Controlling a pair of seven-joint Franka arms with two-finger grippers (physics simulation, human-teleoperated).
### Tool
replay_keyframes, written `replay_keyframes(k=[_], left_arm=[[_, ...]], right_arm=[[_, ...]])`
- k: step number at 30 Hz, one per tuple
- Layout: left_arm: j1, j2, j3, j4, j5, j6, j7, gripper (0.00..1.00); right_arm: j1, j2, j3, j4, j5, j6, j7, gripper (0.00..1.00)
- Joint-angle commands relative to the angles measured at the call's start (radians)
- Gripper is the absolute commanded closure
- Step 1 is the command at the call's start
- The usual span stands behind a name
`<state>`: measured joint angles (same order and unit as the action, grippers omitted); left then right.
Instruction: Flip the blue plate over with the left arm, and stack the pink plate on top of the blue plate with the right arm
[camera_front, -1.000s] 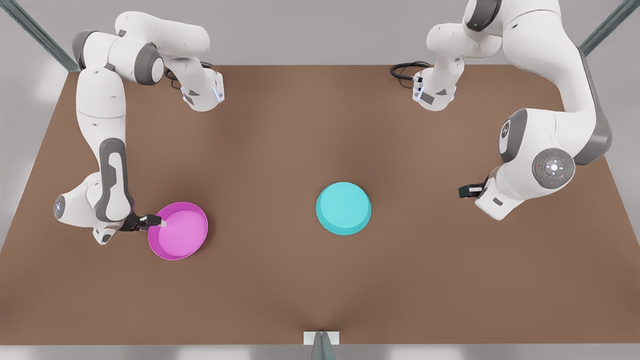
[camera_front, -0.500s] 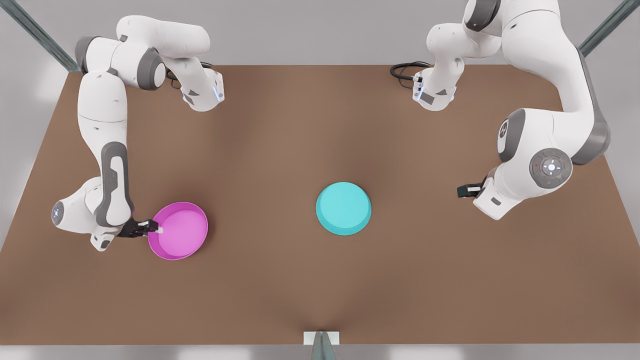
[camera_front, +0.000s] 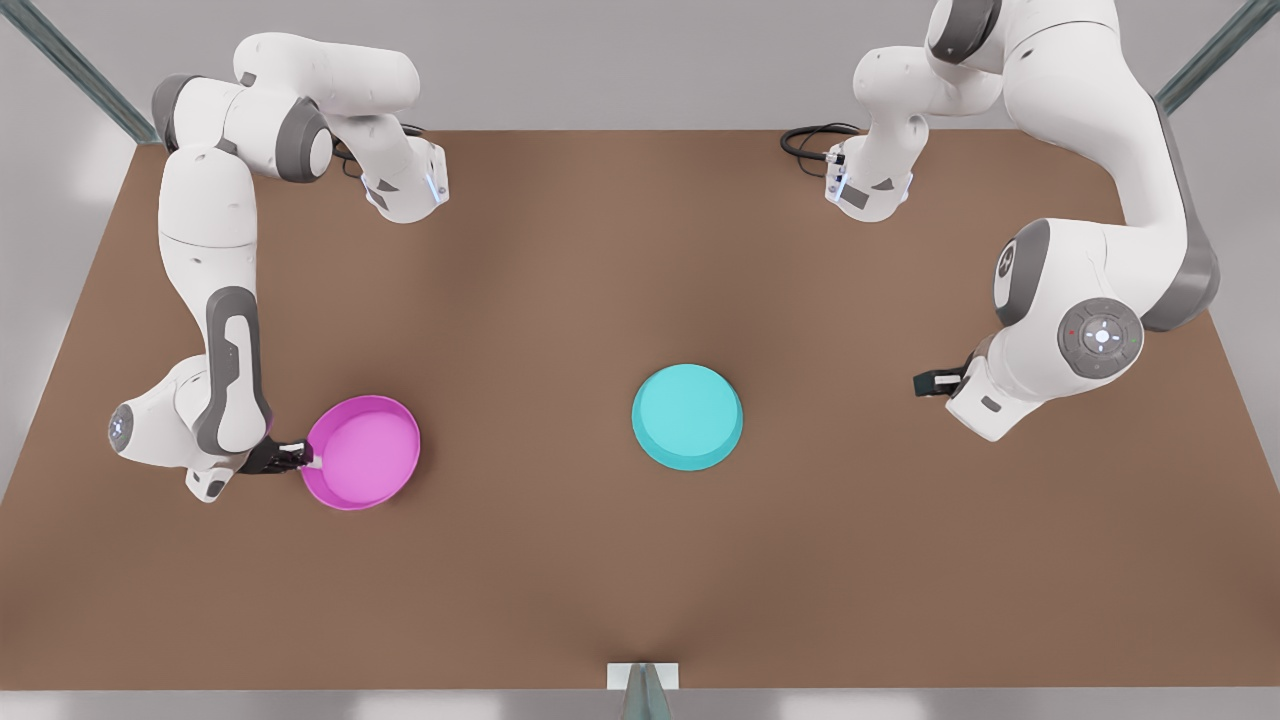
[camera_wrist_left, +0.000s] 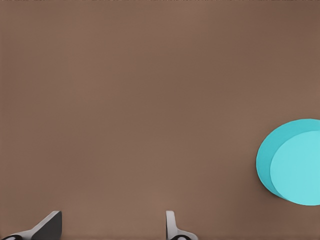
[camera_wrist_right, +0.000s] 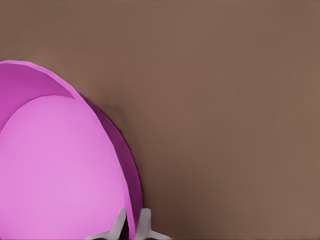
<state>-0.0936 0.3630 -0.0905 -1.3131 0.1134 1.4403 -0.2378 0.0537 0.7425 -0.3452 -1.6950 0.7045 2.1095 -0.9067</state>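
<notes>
On pink plate (camera_front: 368, 450) rim, right gripper (camera_front: 308, 457) clamped, left gripper (camera_front: 925, 382) apart.

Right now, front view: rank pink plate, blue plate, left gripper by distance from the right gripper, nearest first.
1. pink plate: clamped by its rim in the right gripper, at the front view's left.
2. blue plate: upside down on the table near the middle, apart from both grippers.
3. left gripper: open, waiting at the front view's right, beyond the blue plate.

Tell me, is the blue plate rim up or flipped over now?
Flipped over. The blue plate shows a flat, smooth underside with the rim down on the table; the left wrist view shows the same.
</notes>
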Motion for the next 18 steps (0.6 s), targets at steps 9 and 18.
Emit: replay_keyframes(k=[9,18], left_arm=[[0.000,0.001,0.002,0.000,0.002,0.002,0.002,0.00],[0.000,-0.001,0.002,0.002,0.029,-0.003,0.003,0.00]], right_arm=[[0.015,-0.045,0.005,-0.032,0.000,-0.006,0.015,0.79],[0.106,-0.175,0.011,-0.137,0.003,-0.002,0.106,0.79]])
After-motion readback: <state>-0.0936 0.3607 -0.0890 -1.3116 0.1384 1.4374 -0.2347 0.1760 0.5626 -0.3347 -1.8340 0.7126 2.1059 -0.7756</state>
